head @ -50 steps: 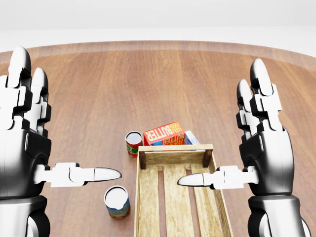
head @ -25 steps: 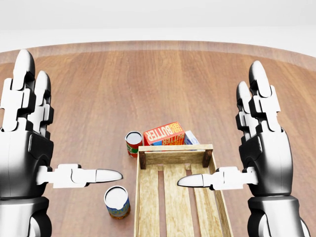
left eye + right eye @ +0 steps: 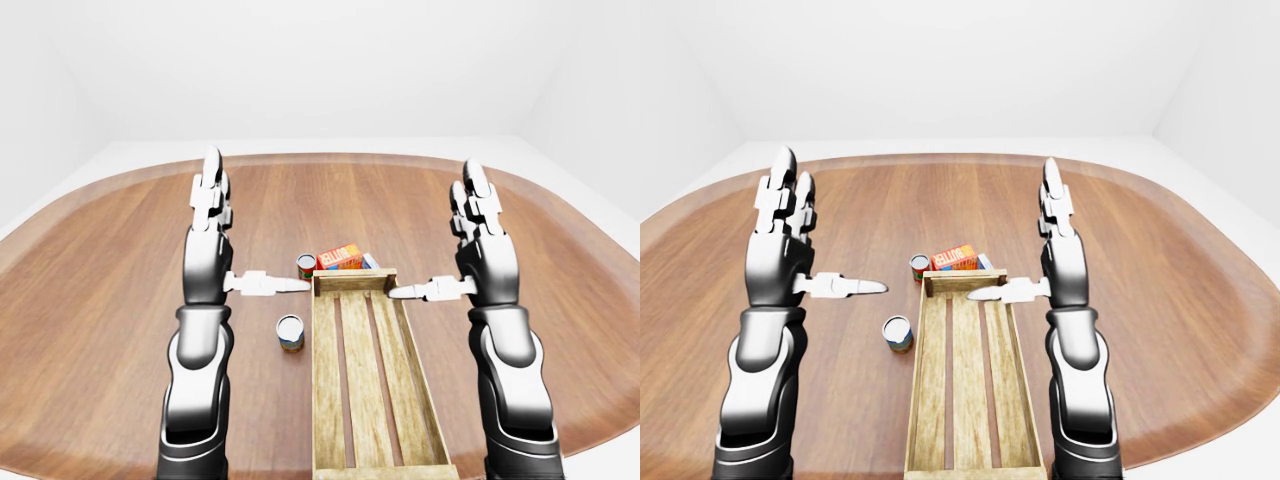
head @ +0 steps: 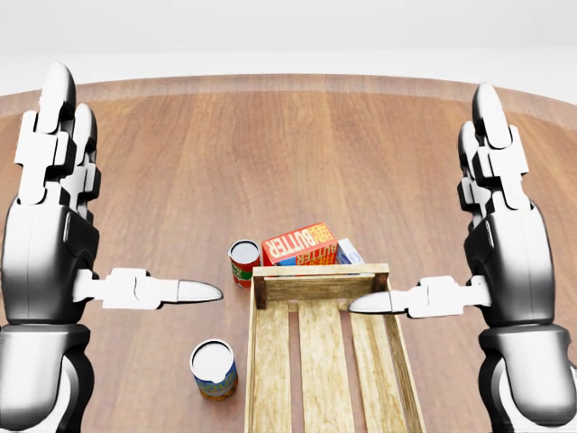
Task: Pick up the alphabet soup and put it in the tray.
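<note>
Three head-mounted views down over the wooden table (image 3: 100,300); head view nearest, eye views wider.

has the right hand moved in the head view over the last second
Yes. The right hand has shifted right and up: its thumb tip, earlier over the middle slat of the wooden tray, now sits nearer the tray's right edge.

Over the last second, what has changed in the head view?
Both open hands rose: the left hand moved up, and the right hand moved up and rightward. Nothing was grasped. The two cans, the butter box and the tray stayed put.
</note>
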Tool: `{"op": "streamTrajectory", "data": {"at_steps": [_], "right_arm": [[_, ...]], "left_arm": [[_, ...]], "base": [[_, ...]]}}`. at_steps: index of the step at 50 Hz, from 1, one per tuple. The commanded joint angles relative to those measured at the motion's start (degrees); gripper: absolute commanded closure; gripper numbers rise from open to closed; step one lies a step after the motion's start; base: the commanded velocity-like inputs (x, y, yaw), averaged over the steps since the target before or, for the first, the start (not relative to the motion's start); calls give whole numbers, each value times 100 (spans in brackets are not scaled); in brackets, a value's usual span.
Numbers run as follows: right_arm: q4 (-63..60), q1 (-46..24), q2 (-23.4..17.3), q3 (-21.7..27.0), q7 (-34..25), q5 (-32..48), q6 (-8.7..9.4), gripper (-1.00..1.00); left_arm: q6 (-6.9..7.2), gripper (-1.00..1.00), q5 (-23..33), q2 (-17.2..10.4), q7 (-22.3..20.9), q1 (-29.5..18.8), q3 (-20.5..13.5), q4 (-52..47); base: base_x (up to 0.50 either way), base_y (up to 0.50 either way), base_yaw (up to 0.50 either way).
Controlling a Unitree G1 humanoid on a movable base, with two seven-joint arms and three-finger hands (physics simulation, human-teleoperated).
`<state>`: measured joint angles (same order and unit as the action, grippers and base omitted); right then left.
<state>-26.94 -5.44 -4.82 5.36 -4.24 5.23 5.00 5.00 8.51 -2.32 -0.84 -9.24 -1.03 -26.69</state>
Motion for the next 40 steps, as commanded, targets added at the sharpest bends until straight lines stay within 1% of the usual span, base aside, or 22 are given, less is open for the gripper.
{"op": "streamTrajectory", "data": {"at_steps": [1,3,5,14,17,23,24,25,26,27,28,30,31,32,33,36,39,40], "right_arm": [[913,-731,-567,328,-428,847,0,-99],[981,-779,-579,354,-484,968,0,-99],[1188,-924,-696,368,-579,1171,0,-100],[1663,-1164,-729,374,-695,1552,0,-99],[1746,-1215,-768,358,-713,1675,0,-100],[1733,-1223,-736,410,-751,1633,0,-99],[1685,-1201,-721,416,-750,1621,0,-99],[1668,-1193,-718,417,-753,1615,0,-99],[1667,-1193,-719,416,-753,1614,0,-99],[1660,-1190,-713,422,-754,1595,0,-99],[1668,-1192,-717,421,-746,1594,0,-99],[1683,-1196,-703,424,-728,1557,0,-99],[1720,-1182,-687,402,-707,1552,0,-99],[1745,-1170,-676,387,-700,1544,0,-100],[1757,-1166,-677,381,-695,1546,0,-99],[1768,-1170,-685,388,-704,1528,0,-99],[1733,-1166,-688,398,-717,1512,0,-99],[1730,-1159,-692,403,-718,1509,0,-99]], "left_arm": [[0,-100,-15,-62,-263,-261,-85,256],[0,-100,0,-64,-267,-274,-89,282],[0,-100,29,-78,-289,-326,-79,371],[0,-100,141,-135,-400,-640,-71,729],[0,-100,223,-217,-489,-906,-85,979],[0,-100,512,-357,-745,-1499,-41,1592],[0,-100,694,-470,-872,-1741,35,1933],[0,-100,828,-508,-998,-1879,67,2153],[0,-100,871,-485,-1031,-1888,47,2171],[0,-100,1100,-580,-1191,-2120,141,2561],[0,-100,1289,-611,-1298,-2291,167,2844],[0,-100,1584,-627,-1483,-2625,167,3327],[0,-100,1761,-653,-1563,-2939,186,3690],[0,-100,1936,-668,-1635,-3123,224,3938],[0,-100,2017,-634,-1691,-3212,191,4041],[0,-100,2397,-644,-1860,-3590,250,4604],[0,-100,2627,-616,-1981,-3885,225,5035],[0,-100,2789,-657,-2160,-3987,323,5234]], "base": [[0,0,0],[0,0,0],[0,0,0],[0,0,0],[0,0,0],[0,0,0],[0,0,0],[0,0,0],[0,0,0],[0,0,0],[0,0,0],[0,0,0],[0,0,0],[0,0,0],[0,0,0],[0,0,0],[0,0,0],[0,0,0]]}}
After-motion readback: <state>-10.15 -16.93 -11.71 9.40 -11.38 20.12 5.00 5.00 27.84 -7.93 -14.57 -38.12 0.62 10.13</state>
